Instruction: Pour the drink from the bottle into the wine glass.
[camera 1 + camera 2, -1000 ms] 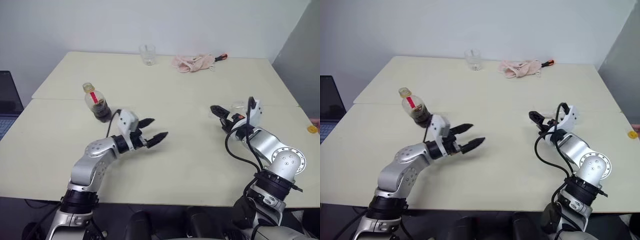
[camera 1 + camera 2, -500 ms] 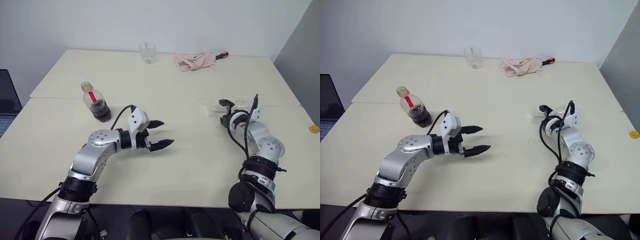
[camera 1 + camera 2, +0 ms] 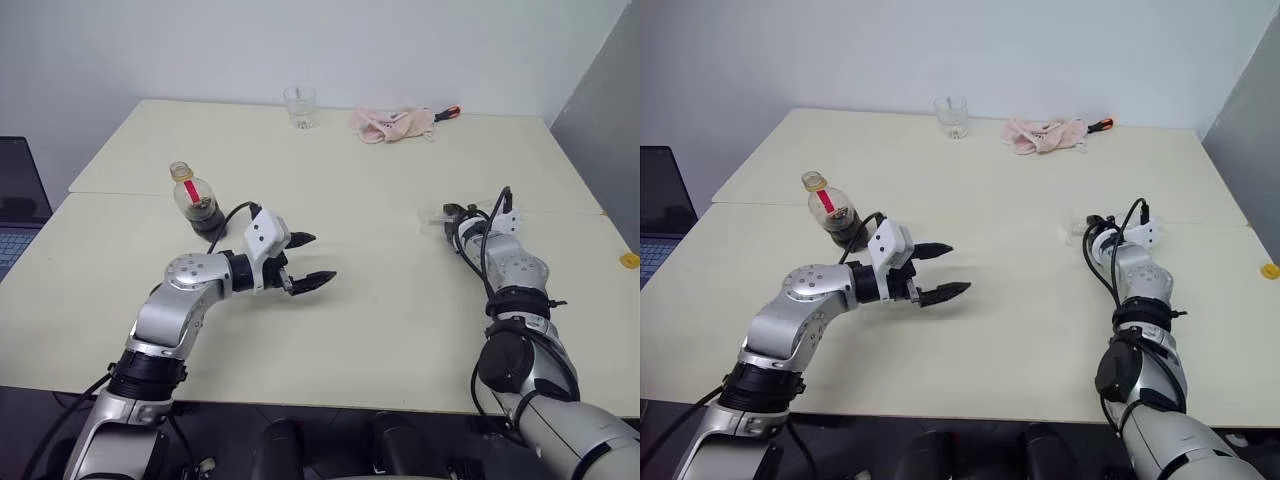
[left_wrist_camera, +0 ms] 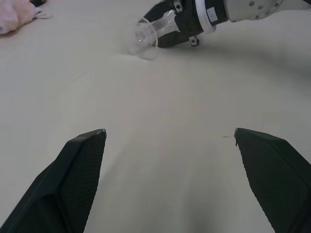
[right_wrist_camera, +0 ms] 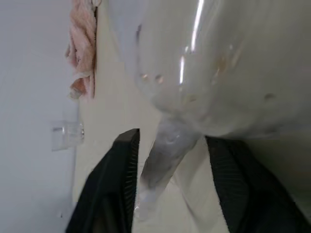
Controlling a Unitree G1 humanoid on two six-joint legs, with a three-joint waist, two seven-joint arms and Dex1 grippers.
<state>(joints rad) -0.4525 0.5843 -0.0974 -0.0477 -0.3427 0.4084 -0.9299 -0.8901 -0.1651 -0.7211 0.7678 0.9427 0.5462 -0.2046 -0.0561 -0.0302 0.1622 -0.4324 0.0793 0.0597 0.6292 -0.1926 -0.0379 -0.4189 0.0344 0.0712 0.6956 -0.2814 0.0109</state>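
the table (image 3: 400,330) is wide and pale, made of two tops butted along a seam, and it carries everything here. the left gripper (image 3: 311,259) hangs above the table's near left part with its two black fingers (image 4: 80,170) spread wide and nothing between them. the right gripper (image 3: 452,218) reaches forward over the table's right part; its fingers (image 5: 114,194) stand on either side of the stem of the wine glass (image 4: 148,36), close against it, though whether they press it i cannot tell. the glass lies tilted with its bowl toward the wrist and its foot pointing away past the fingertips.

the bottle (image 3: 199,201) stands upright behind the left gripper and further to its left, near it but apart, cap off, red strip on its neck, the dark drink (image 3: 204,216) filling its lower body.

far beyond both grippers, near the table's back edge, lies a crumpled pink cloth (image 3: 392,123), with a small red and black thing (image 3: 446,113) just beside it. a tumbler (image 3: 299,106) stands upright left of the cloth. a small yellow thing (image 3: 628,260) sits at the table's right edge, well right of the right gripper.
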